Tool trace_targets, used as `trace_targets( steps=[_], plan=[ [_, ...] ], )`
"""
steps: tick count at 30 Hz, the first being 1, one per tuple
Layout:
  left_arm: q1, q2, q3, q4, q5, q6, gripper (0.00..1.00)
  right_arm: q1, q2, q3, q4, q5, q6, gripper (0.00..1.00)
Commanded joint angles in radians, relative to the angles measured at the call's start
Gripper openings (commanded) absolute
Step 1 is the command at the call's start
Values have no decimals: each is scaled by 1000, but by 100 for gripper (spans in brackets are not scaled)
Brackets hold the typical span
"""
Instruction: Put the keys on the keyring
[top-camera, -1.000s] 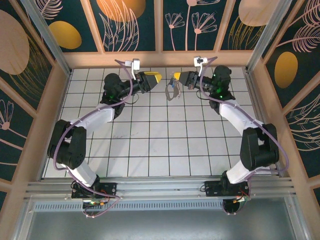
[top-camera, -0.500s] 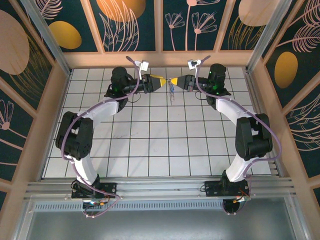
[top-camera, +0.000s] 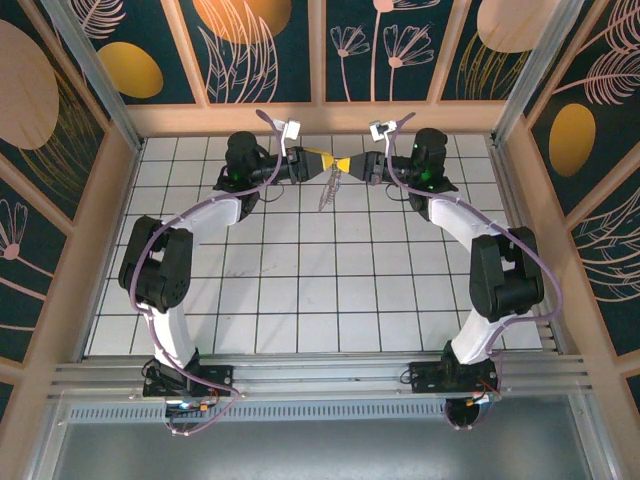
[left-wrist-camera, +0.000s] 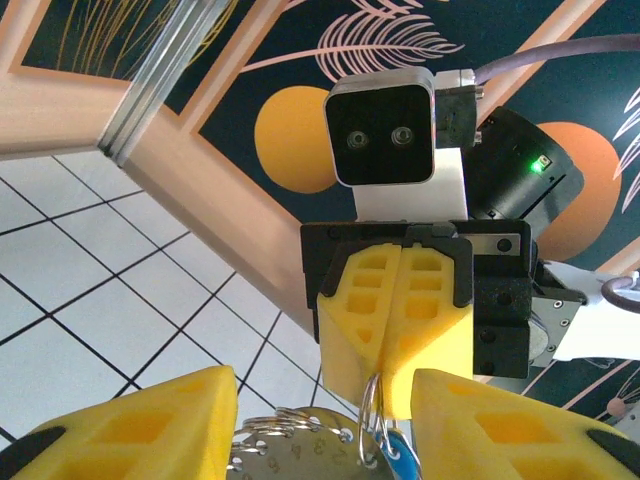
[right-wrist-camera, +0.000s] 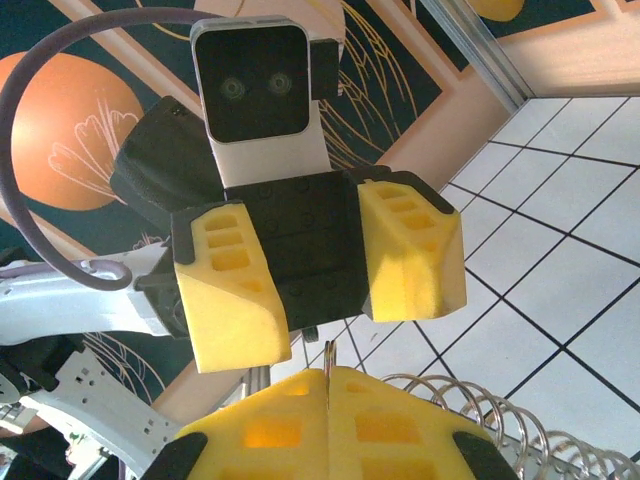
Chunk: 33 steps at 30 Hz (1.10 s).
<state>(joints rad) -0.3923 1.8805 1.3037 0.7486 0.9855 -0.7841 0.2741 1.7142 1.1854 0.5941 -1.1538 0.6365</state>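
Closer now, left gripper (right-wrist-camera: 325, 300) gapes; left wrist view shows right gripper (left-wrist-camera: 385, 375) pinching keyring (left-wrist-camera: 366, 425).

Both arms stretched far forward, left tool (top-camera: 326, 162) parted, right tool (top-camera: 345, 164) pinched shut (tips almost meeting, nose to nose)

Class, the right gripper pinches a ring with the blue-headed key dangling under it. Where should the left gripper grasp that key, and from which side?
Probably the blue head of the key, which hangs free under the ring in the shut right gripper. Come straight on, opposite the right gripper: the open left gripper faces it, a finger either side.
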Motion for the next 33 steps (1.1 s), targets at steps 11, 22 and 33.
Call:
trace_targets(
  steps=[11,22,33],
  plan=[
    [7,17,-21,165,50,-96,39,7,-7,36,31,-15,-17,0],
    [1,34,-26,176,59,-106,39,9,-5,39,33,-11,-16,0],
    [-10,42,-24,190,73,-111,27,10,0,37,26,-4,-23,0]
  ],
)
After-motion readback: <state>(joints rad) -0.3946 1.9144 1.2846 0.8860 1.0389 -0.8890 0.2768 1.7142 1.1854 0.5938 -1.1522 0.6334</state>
